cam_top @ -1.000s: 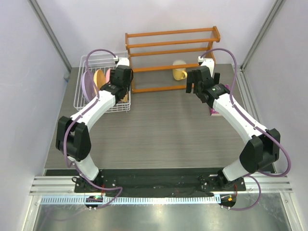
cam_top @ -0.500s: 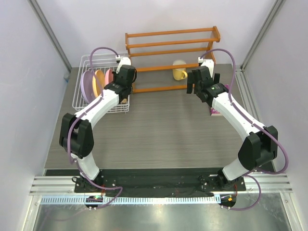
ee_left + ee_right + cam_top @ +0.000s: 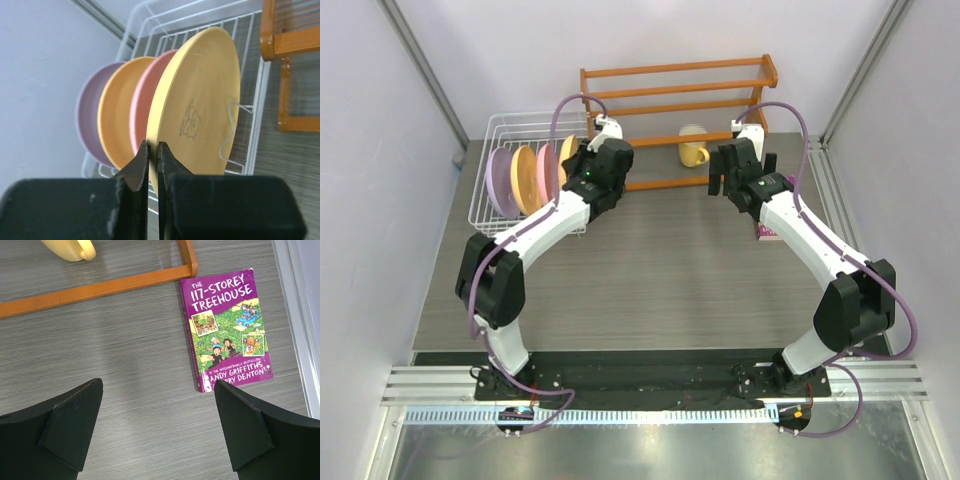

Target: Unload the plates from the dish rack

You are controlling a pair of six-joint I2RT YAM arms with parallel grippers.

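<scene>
Four plates stand on edge in the white wire dish rack (image 3: pixel 490 215) at the back left: lavender (image 3: pixel 500 180), orange (image 3: pixel 525 178), pink (image 3: pixel 548 168) and yellow (image 3: pixel 567 158). In the left wrist view the yellow plate (image 3: pixel 200 100) is nearest, with the pink (image 3: pixel 145 100), orange (image 3: pixel 117 115) and lavender (image 3: pixel 90 115) plates behind it. My left gripper (image 3: pixel 153 150) is shut on the yellow plate's rim, by the rack's right side (image 3: pixel 588 175). My right gripper (image 3: pixel 157 425) is open and empty above the table (image 3: pixel 725 180).
An orange wooden slatted shelf (image 3: pixel 675 100) stands at the back with a yellow mug (image 3: pixel 693 147) on its lower level. A purple book (image 3: pixel 227 327) lies flat on the table right of my right gripper. The rack's wire wall (image 3: pixel 257 115) is right of the yellow plate.
My left wrist has swung to the right, away from over the rack, now gripping the yellow plate's rim, and the yellow plate now shows. The right arm has barely moved.
</scene>
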